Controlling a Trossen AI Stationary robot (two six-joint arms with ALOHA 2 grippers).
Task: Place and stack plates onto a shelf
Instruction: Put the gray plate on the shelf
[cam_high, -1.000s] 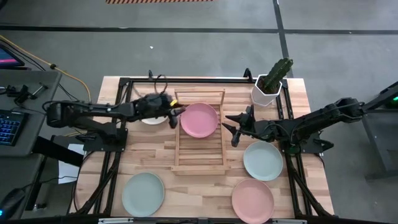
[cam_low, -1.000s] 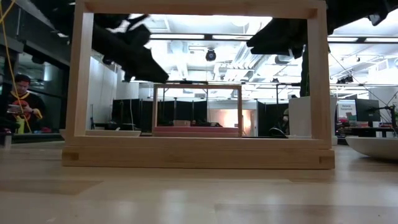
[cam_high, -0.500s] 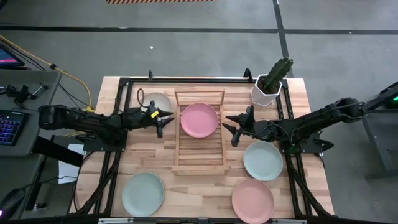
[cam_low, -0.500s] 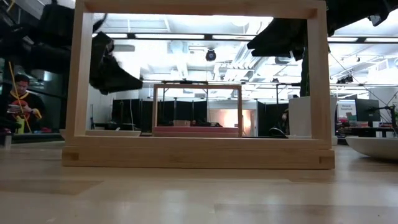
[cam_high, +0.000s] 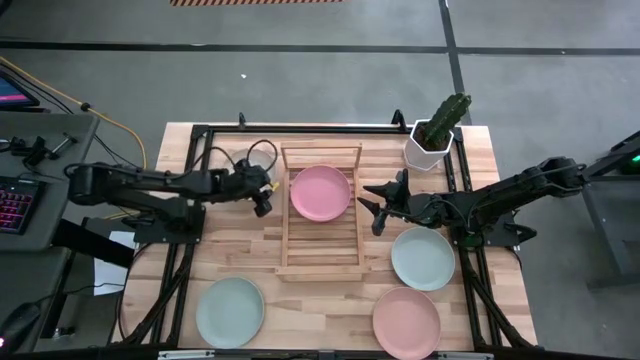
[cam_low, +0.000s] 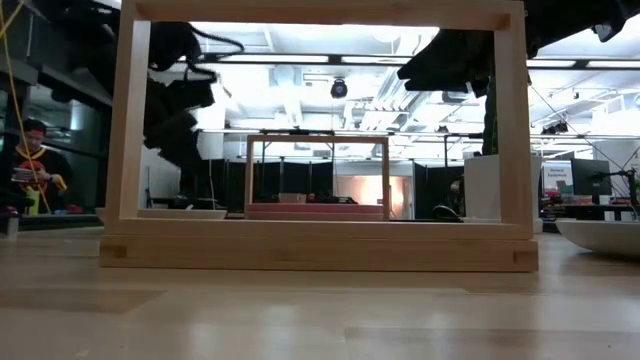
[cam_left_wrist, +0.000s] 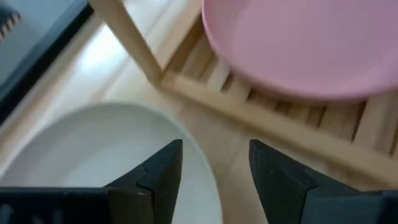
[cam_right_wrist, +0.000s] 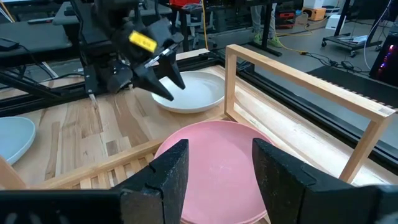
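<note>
Tabletop: light wood planks, filling the centre of my overhead frame, black rails running along both sides.

Shelf: slatted wooden rack standing at frame centre, long axis running top to bottom. From my low camera it reads as a tall wooden frame spanning most of the picture.

Left arm reaches in from the left edge toward the shelf's upper left corner. Right arm comes in from the right edge, its tip just right of the shelf.

Plates, as I count them overhead:
- pink plate lying on the upper half of the shelf slats; lower half bare.
- mint plate on the tabletop, right of the shelf.
- second pink plate at lower right, just below that mint one.
- second mint plate at lower left.
- cream plate on the tabletop beside the shelf's corner post; overhead it is mostly hidden under the left arm.

Cactus pot: white, upper right corner of the tabletop.

Left pincer: hovering above the cream plate's rim, fingers parted, nothing between them.

Right pincer: poised beside the shelf, facing the pink plate, fingers spread apart, empty.

A person sits far left in the low frame background.
</note>
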